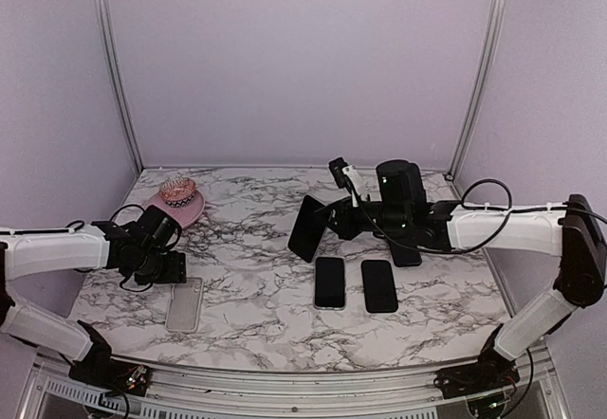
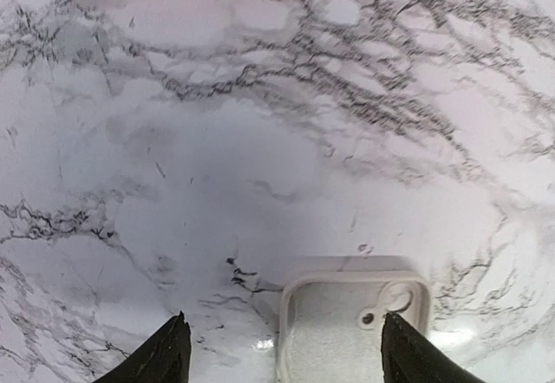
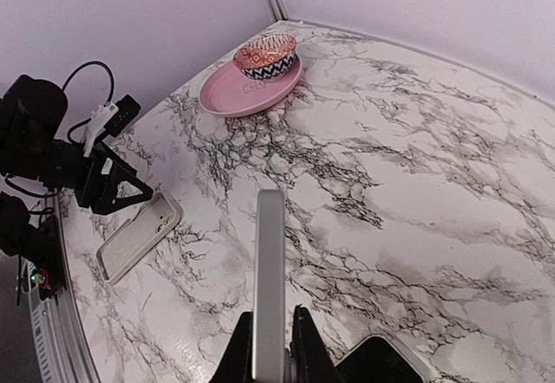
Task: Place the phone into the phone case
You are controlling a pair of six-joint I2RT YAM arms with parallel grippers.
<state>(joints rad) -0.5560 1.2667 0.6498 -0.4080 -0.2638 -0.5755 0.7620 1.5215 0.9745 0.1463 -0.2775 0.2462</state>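
Right gripper (image 3: 270, 338): both fingers are closed on the near end of a dark phone (image 1: 308, 227), clamping its two flat faces. The wrist view shows the phone edge-on, its long axis running straight out from the fingers. From above it stands tilted with its dark face turned to the left, over the middle of the table. Its lower corner does not touch the surface.

Left gripper (image 2: 284, 318): the fingers are spread wide and grip nothing. They sit just over the far end of the clear phone case (image 2: 351, 322). The case lies flat, open side up, near the front left of the table. Its long axis runs roughly near to far, with the camera cut-out at the far end.

Two more dark phones (image 1: 329, 282) (image 1: 379, 286) lie flat side by side, just in front of the right gripper.

A pink plate (image 3: 247, 88) carrying a patterned bowl (image 3: 267, 55) sits at the far left.

The table (image 1: 247, 248) has a white marble pattern with black veins. Lilac walls and aluminium posts enclose it.

The right arm reaches leftward across the table from its base. The left arm is folded, with its forearm pointing right and its wrist low.
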